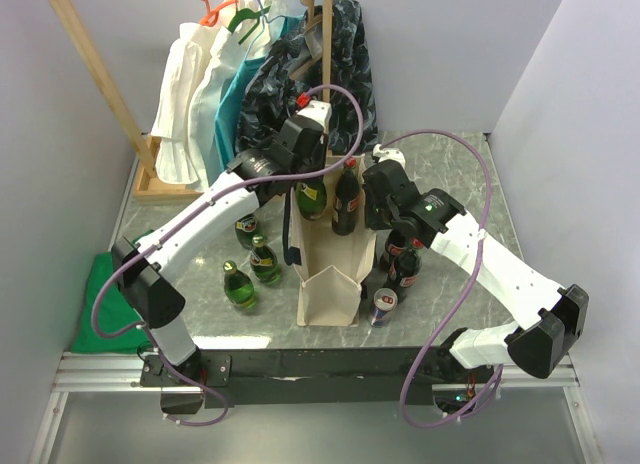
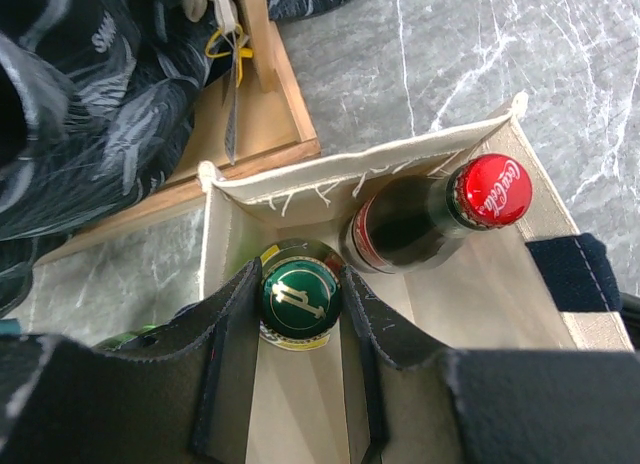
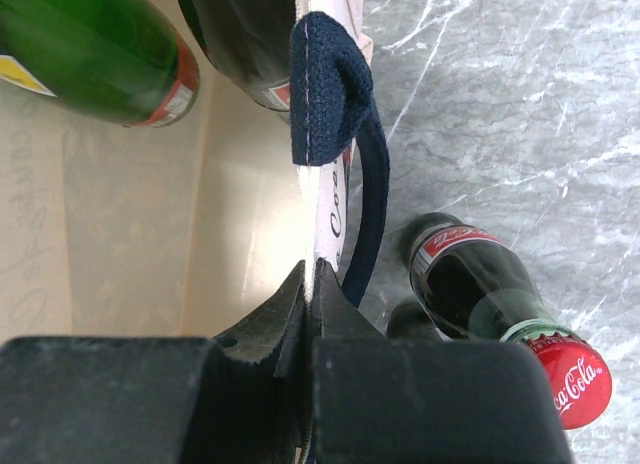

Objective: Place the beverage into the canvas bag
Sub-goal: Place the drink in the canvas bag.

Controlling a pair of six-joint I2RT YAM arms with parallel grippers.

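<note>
Grey marble bench [image 2: 500, 64] carries the bag [image 2: 400, 169], its wall pinched between the right fingers [image 3: 262, 329], while the left fingers [image 2: 228, 324] clamp a green bottle [image 2: 300, 296] by its cap inside, beside a cola bottle [image 2: 420, 219] — lowering looks nearly done — so next calls for letting go and rising clear.

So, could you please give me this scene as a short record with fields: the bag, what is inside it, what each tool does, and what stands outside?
Bag: canvas bag, upright, open on top
Inside: green bottle, red-capped cola bottle, both upright
Left tool: closed on the green bottle's cap
Right tool: pinching the bag's rim
Outside: three green bottles at its left; cola bottles and a can at its right
</note>
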